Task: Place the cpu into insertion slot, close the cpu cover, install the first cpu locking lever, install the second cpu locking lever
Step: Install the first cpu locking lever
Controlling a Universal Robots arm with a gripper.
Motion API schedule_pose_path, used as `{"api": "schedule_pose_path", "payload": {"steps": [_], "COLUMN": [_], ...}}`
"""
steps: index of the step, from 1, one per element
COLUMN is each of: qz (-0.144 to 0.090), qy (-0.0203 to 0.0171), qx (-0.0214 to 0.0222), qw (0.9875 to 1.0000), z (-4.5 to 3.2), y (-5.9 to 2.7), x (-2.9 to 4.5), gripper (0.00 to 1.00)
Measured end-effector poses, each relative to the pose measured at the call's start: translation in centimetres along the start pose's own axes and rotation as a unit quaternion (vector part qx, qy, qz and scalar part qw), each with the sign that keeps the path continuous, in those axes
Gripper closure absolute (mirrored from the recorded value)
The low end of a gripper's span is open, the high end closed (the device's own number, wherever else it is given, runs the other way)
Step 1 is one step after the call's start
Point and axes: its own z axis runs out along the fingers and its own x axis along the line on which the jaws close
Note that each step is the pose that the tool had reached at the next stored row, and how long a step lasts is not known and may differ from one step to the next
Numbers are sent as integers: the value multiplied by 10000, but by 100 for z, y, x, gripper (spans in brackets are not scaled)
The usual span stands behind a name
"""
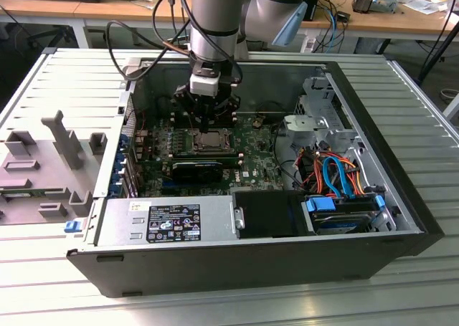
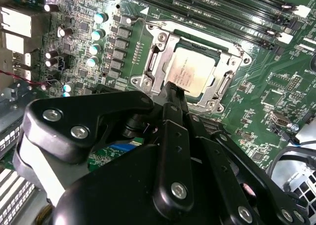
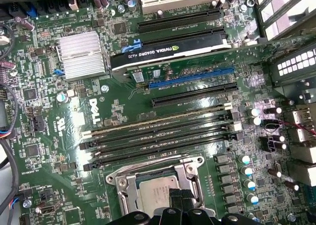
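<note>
The cpu (image 2: pixel 195 71) lies flat in the insertion slot (image 1: pixel 208 141) on the green board, its dull silver top showing in both wrist views (image 3: pixel 153 193). The cpu cover (image 2: pixel 163 39) lies down around it as a silver frame (image 3: pixel 190 166). My gripper (image 2: pixel 173 89) hangs right over the socket inside the open computer case (image 1: pixel 209 120). Its two thin black fingers (image 3: pixel 176 198) are pressed together with nothing between them. Their tips sit at the socket's rim beside one edge of the cpu, hiding part of the frame there.
Long memory slots (image 3: pixel 158 131) run beside the socket. A black expansion card (image 3: pixel 168 49) and a finned heatsink (image 3: pixel 81 54) lie beyond them. The case also holds a power supply (image 1: pixel 168 222) and a drive cage with coloured cables (image 1: pixel 337 175). A grey fixture (image 1: pixel 50 161) sits outside.
</note>
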Motion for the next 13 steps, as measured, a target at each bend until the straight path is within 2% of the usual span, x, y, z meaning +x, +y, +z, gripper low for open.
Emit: {"api": "schedule_pose_path", "payload": {"steps": [13], "qz": [-161], "qy": [5], "qx": [-11], "qw": [9999], "z": [0], "y": [0], "x": [0], "gripper": [89]}}
